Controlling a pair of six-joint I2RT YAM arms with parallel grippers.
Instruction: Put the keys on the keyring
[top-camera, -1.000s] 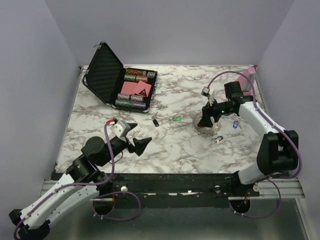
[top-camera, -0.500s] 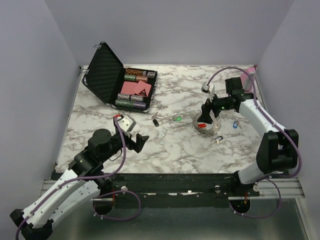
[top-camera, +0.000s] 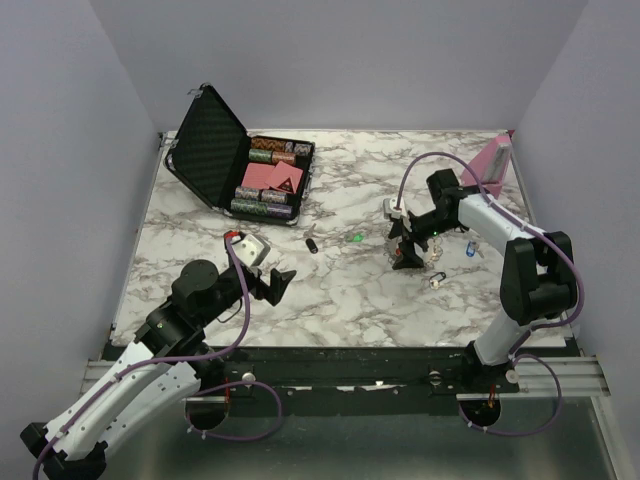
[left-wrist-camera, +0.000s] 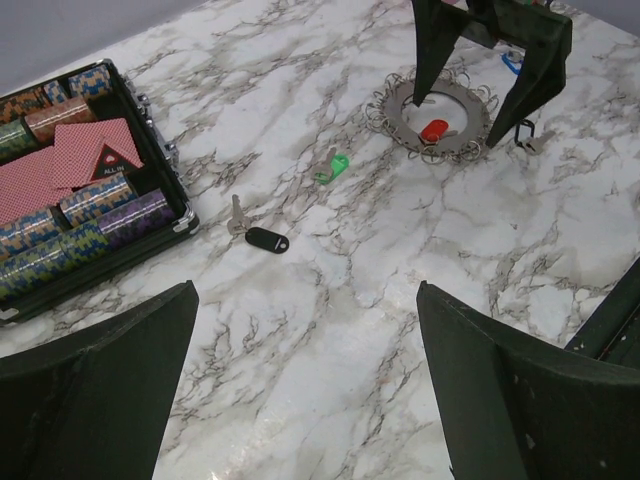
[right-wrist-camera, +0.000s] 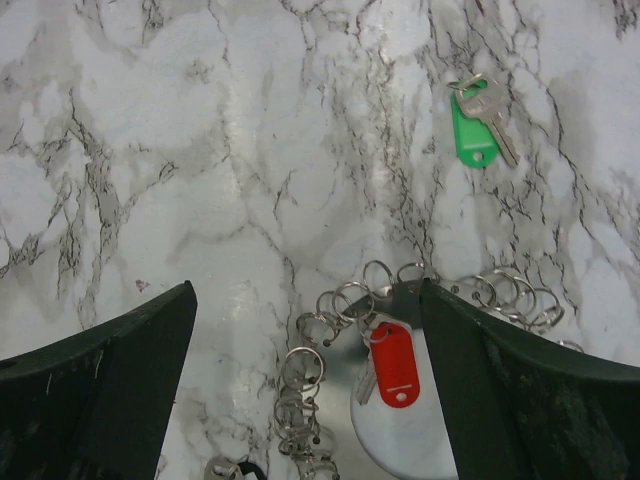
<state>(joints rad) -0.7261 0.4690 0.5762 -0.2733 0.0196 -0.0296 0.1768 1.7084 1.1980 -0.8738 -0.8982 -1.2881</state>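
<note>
The keyring (top-camera: 430, 260) is a silvery circle of small loops lying flat at the right, with a red-headed key (right-wrist-camera: 392, 363) on it. My right gripper (top-camera: 405, 247) is open, its fingers straddling the keyring's left part just above the table (right-wrist-camera: 307, 290). The keyring (right-wrist-camera: 345, 300) and a green key (right-wrist-camera: 472, 130) show below it. My left gripper (top-camera: 277, 284) is open and empty over bare marble (left-wrist-camera: 307, 290). It looks at a black key (left-wrist-camera: 265, 240), the green key (left-wrist-camera: 333, 165), the keyring (left-wrist-camera: 398, 120) and a blue key (left-wrist-camera: 512, 62). The black key (top-camera: 312, 244), green key (top-camera: 356, 238) and blue key (top-camera: 470, 247) lie loose.
An open black case (top-camera: 240, 160) of poker chips and cards stands at the back left, also in the left wrist view (left-wrist-camera: 70, 160). A pink stand (top-camera: 490, 158) is at the back right. Another dark-headed key (top-camera: 437, 281) lies just in front of the keyring.
My right arm has swung left and down, so its open fingers now straddle the keyring. My left arm drew back slightly, then held still. The keys have not moved.
</note>
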